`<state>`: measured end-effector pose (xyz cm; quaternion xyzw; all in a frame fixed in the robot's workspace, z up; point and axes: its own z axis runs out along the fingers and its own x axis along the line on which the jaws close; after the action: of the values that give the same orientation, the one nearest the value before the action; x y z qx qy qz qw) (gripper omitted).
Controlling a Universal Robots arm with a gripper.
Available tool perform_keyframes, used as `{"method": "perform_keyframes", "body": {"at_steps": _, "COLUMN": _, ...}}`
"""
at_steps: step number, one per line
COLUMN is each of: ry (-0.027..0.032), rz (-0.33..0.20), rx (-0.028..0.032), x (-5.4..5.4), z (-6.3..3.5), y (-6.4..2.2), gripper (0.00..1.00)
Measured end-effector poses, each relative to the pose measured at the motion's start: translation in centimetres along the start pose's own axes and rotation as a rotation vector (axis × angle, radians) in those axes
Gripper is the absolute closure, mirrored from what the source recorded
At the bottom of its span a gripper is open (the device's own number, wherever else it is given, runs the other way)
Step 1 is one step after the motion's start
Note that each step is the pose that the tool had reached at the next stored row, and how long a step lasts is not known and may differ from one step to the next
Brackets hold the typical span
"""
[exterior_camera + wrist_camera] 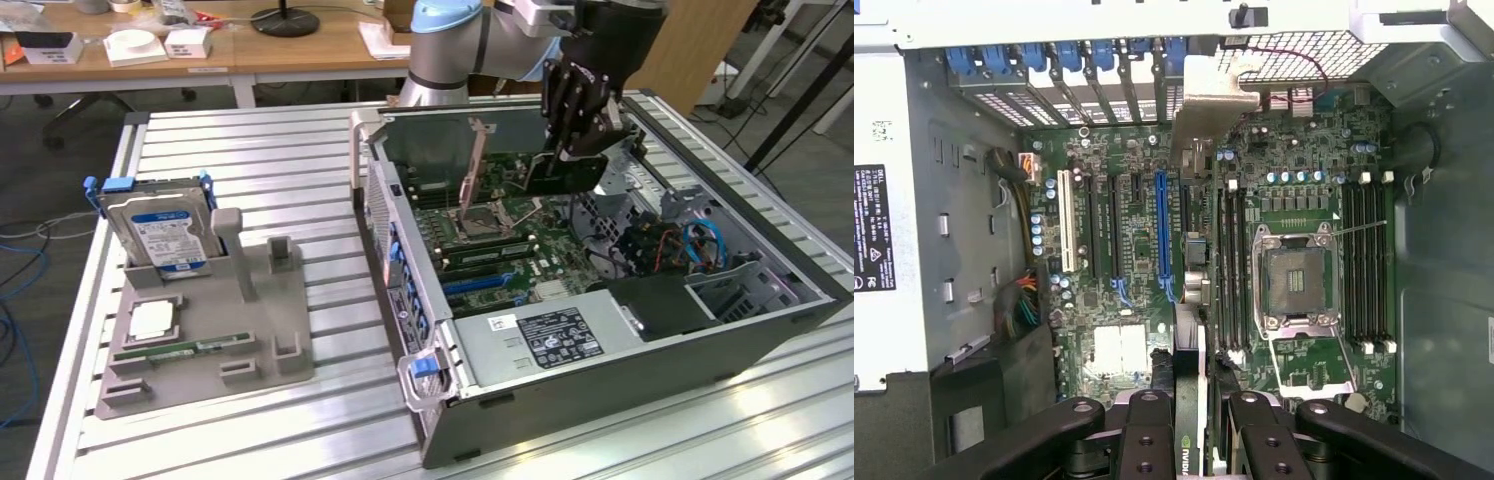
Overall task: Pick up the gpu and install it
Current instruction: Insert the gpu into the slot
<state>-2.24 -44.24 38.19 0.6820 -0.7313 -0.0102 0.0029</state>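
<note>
Gpu (pixel 566 172), thin dark rectangular card with silver metal bracket: held on edge inside the open grey metal computer case (pixel 641 330), over the green motherboard (pixel 514 250), at 2 o'clock from the square silver CPU socket (pixel 478 222) in the exterior view. Black two-finger gripper (pixel 585 145): clamped on the card's upper edge. Contact with a slot: cannot tell. Silver hard drive with blue-white label (pixel 160 232): upright in grey plastic holder (pixel 254 330), at 9 o'clock from the case.
</note>
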Motion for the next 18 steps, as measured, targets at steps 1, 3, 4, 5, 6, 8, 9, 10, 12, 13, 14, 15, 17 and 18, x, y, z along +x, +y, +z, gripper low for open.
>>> {"method": "perform_keyframes", "body": {"at_steps": 1, "ry": -0.0004, "rz": 0.0, "rx": 0.0001, "x": 0.0, "z": 0.05, "y": 0.0, "gripper": 0.74}}
{"method": "perform_keyframes", "body": {"at_steps": 3, "ry": -0.0001, "rz": 0.0, "rx": 0.0001, "x": 0.0, "z": 0.14, "y": 0.0, "gripper": 0.74}}
{"method": "perform_keyframes", "body": {"at_steps": 4, "ry": 0.0, "rz": 0.0, "rx": 0.0, "x": 0.0, "z": 0.2, "y": 0.0, "gripper": 0.74}}
{"method": "perform_keyframes", "body": {"at_steps": 5, "ry": -0.0001, "rz": 0.0, "rx": 0.0, "x": 0.0, "z": 0.27, "y": -0.01, "gripper": 0.74}}
{"method": "perform_keyframes", "body": {"at_steps": 6, "ry": -0.0001, "rz": 0.0, "rx": 0.0, "x": 0.0, "z": 0.34, "y": -0.01, "gripper": 0.74}}
{"method": "perform_keyframes", "body": {"at_steps": 8, "ry": -0.0001, "rz": 0.0, "rx": 0.0, "x": 0.0, "z": 0.47, "y": -0.01, "gripper": 0.74}}
{"method": "perform_keyframes", "body": {"at_steps": 9, "ry": 0.0, "rz": 0.0, "rx": 0.0, "x": 0.0, "z": 0.54, "y": 0.0, "gripper": 0.74}}
{"method": "perform_keyframes", "body": {"at_steps": 10, "ry": 0.0, "rz": 0.0, "rx": 0.0, "x": 0.0, "z": 0.61, "y": 0.0, "gripper": 0.74}}
{"method": "perform_keyframes", "body": {"at_steps": 12, "ry": 0.0, "rz": 0.0, "rx": 0.0, "x": 0.0, "z": 0.75, "y": 0.02, "gripper": 0.74}}
{"method": "perform_keyframes", "body": {"at_steps": 13, "ry": -0.0001, "rz": 0.0, "rx": 0.0, "x": 0.0, "z": 0.82, "y": 0.03, "gripper": 0.74}}
{"method": "perform_keyframes", "body": {"at_steps": 14, "ry": -0.0001, "rz": 0.0, "rx": 0.0, "x": 0.0, "z": 0.88, "y": 0.05, "gripper": 0.74}}
{"method": "perform_keyframes", "body": {"at_steps": 15, "ry": 0.0, "rz": 0.0, "rx": 0.0, "x": 0.0, "z": 0.94, "y": 0.07, "gripper": 0.74}}
{"method": "perform_keyframes", "body": {"at_steps": 17, "ry": -0.0001, "rz": 0.0, "rx": 0.0, "x": 0.0, "z": 1.06, "y": 0.12, "gripper": 0.74}}
{"method": "perform_keyframes", "body": {"at_steps": 18, "ry": 0.0, "rz": 0.0, "rx": 0.0, "x": 0.0, "z": 1.11, "y": 0.15, "gripper": 0.74}}
